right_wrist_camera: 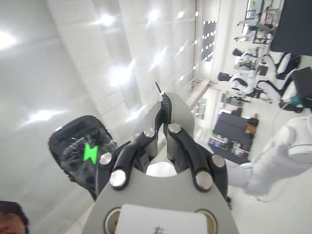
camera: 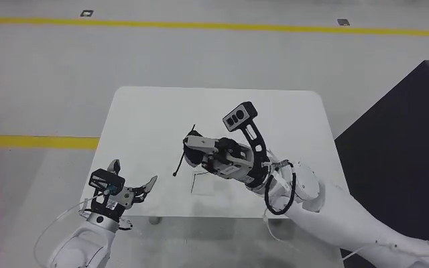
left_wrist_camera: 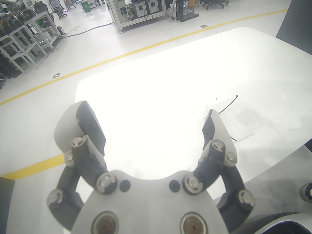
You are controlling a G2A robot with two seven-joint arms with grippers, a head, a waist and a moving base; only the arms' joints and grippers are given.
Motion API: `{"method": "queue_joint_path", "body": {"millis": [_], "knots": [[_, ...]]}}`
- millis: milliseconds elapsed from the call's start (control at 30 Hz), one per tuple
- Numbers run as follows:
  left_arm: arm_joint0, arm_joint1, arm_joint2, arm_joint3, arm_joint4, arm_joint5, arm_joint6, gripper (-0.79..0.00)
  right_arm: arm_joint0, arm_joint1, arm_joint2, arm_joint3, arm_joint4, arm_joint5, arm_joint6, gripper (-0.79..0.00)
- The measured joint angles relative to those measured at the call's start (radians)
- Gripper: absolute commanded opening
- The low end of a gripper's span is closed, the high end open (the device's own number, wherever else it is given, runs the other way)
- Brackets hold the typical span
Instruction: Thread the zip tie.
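Note:
My right gripper (camera: 190,143) is held above the middle of the white table (camera: 281,114), shut on a black zip tie (camera: 179,163). The tie's long end with the head hangs toward the table's left front, and a short end (camera: 194,128) pokes out the far side. In the right wrist view the fingers (right_wrist_camera: 168,113) are pressed together, pointing up at the ceiling, with the tie's thin tip (right_wrist_camera: 158,87) sticking out past them. My left gripper (camera: 133,175) is off the table's front left corner, open and holding nothing (left_wrist_camera: 146,118).
A clear plastic sheet or bag (left_wrist_camera: 231,122) lies on the table (left_wrist_camera: 170,74) ahead of the left gripper, with a thin black strip (left_wrist_camera: 228,104) on it. A black partition (camera: 402,134) stands to the right. Yellow floor lines (camera: 201,25) run around the table.

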Motion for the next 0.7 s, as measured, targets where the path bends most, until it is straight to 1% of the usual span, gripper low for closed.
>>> {"method": "queue_joint_path", "body": {"millis": [100, 233, 367, 467, 533, 600, 700], "knots": [[0.000, 0.000, 0.000, 0.000, 0.000, 0.000, 0.000, 0.000, -0.014, -0.008, 0.013, -0.007, 0.045, 0.004, 0.012, -0.785], [0.000, 0.000, 0.000, 0.000, 0.000, 0.000, 0.000, 0.000, -0.036, -0.021, 0.024, -0.014, 0.056, 0.010, 0.022, -0.785], [0.000, 0.000, 0.000, 0.000, 0.000, 0.000, 0.000, 0.000, -0.068, -0.034, 0.042, -0.031, 0.172, 0.041, 0.014, -0.785], [0.000, 0.000, 0.000, 0.000, 0.000, 0.000, 0.000, 0.000, -0.091, -0.042, 0.067, -0.052, 0.317, 0.095, 0.029, -0.785], [0.000, 0.000, 0.000, 0.000, 0.000, 0.000, 0.000, 0.000, -0.104, -0.045, 0.087, -0.061, 0.402, 0.153, 0.037, -0.785], [0.000, 0.000, 0.000, 0.000, 0.000, 0.000, 0.000, 0.000, -0.117, -0.045, 0.110, -0.067, 0.455, 0.210, 0.041, -0.785], [0.000, 0.000, 0.000, 0.000, 0.000, 0.000, 0.000, 0.000, -0.140, -0.047, 0.133, -0.074, 0.495, 0.272, 0.039, -0.785]]}}
